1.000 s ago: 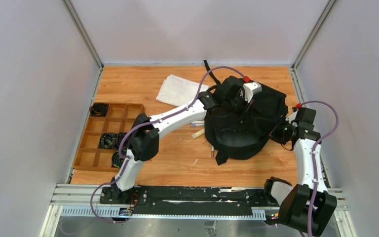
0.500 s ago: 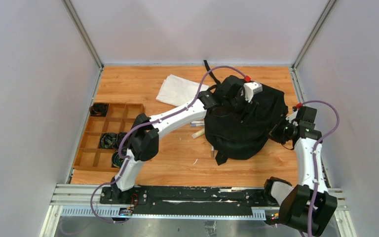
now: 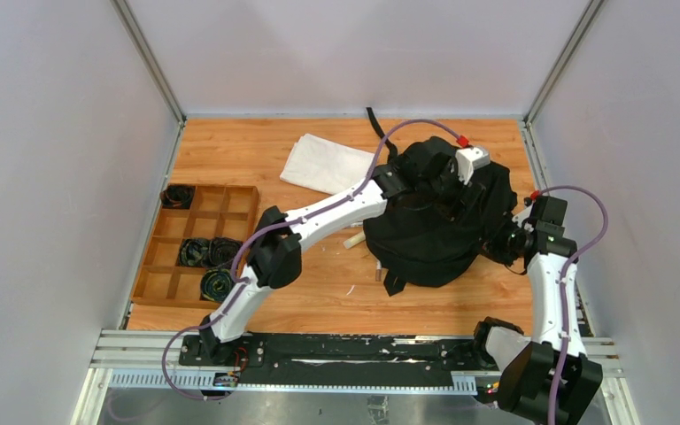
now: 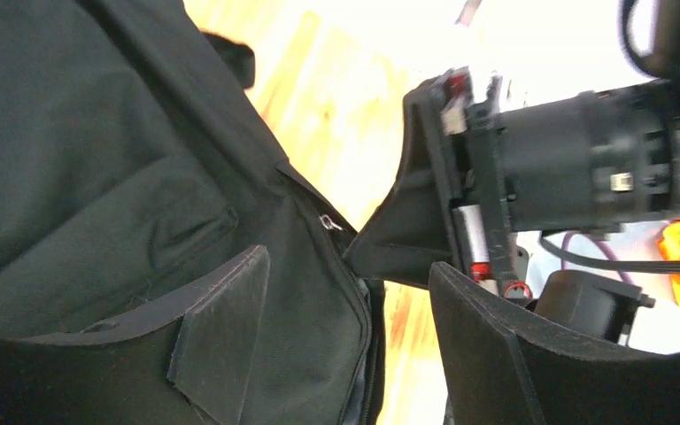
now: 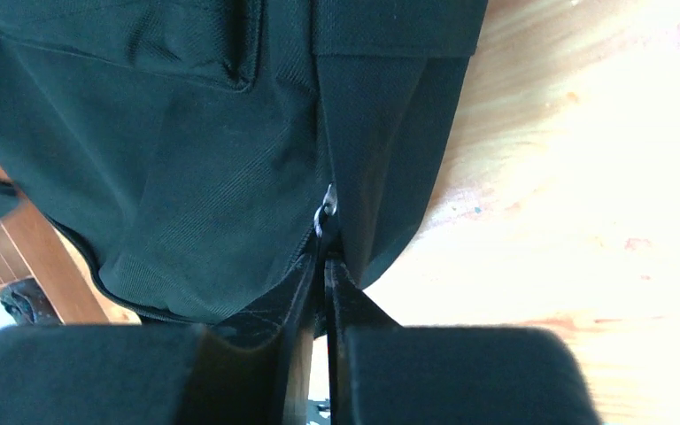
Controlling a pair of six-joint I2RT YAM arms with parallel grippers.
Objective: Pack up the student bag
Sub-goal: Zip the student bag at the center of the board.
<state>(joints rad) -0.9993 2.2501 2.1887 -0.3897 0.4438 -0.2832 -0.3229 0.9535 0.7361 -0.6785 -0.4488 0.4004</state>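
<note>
I've got the right claw (image 5: 326, 266) pinched tight on the zipper pull (image 5: 325, 212) at the right edge of the black backpack (image 3: 425, 235); left claw (image 4: 347, 261) spread wide over its top, gripping nothing.

Wooden table (image 3: 230, 150) bears student bag (image 3: 425, 243), white cloth (image 3: 319, 164), divided tray (image 3: 239, 199).

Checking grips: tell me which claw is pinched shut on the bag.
The right claw, closed on the student bag at its zipper; the left claw stands open.
</note>
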